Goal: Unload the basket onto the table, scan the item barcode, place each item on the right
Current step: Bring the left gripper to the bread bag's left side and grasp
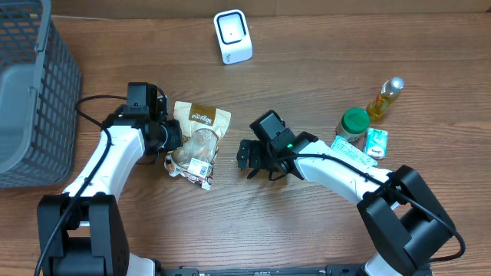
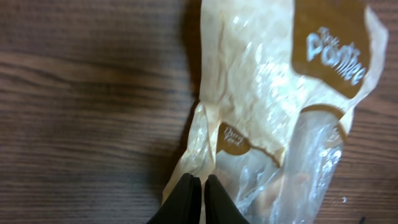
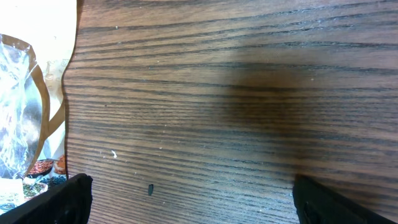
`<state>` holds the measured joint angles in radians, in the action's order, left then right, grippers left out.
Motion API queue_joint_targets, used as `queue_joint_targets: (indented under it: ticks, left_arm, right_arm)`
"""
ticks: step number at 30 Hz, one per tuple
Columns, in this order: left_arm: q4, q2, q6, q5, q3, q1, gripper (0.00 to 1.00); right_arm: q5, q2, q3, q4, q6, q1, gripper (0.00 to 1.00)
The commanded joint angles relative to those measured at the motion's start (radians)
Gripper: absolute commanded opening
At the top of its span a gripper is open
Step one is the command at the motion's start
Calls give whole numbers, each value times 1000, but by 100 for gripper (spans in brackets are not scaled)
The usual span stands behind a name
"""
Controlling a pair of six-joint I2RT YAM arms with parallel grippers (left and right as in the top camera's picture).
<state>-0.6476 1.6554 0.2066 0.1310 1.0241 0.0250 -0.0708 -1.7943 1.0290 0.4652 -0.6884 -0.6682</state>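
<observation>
The item is a clear and tan snack bag [image 1: 198,136] with a brown logo, lying flat on the wooden table; a white label with a barcode [image 1: 201,167] shows at its near end. My left gripper [image 1: 172,142] is at the bag's left edge. In the left wrist view its black fingers [image 2: 186,200] are pinched together on the bag's thin plastic edge [image 2: 198,134]. My right gripper [image 1: 249,157] stands open just right of the bag, over bare wood [image 3: 189,193]; the bag [image 3: 25,124] shows at its far left. A white scanner [image 1: 232,37] stands at the back.
A grey mesh basket [image 1: 31,92] fills the left side. At the right stand a green-lidded jar [image 1: 354,124], a small bottle of yellow liquid [image 1: 386,98] and a green and white carton [image 1: 376,142]. Black cables run along both arms.
</observation>
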Motion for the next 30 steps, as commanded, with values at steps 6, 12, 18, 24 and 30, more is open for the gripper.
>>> queue_joint_targets:
  ticks: [6, 12, 18, 24, 30]
  left_arm:
    - [41, 7, -15, 27, -66, 42, 11]
    - [76, 7, -15, 27, -106, 117, 13]
    - [76, 7, -16, 23, -113, 206, 13]
    - [76, 7, -31, 23, -113, 259, 11]
    - [76, 7, -66, 26, -113, 277, 4]
  right_arm:
    - [10, 10, -3, -1, -7, 2, 100]
    - [10, 10, -3, 0, -7, 2, 100]
    - [10, 10, -3, 0, -7, 2, 100]
    - [10, 10, -3, 0, -7, 2, 100]
    - [10, 10, -3, 0, -7, 2, 100]
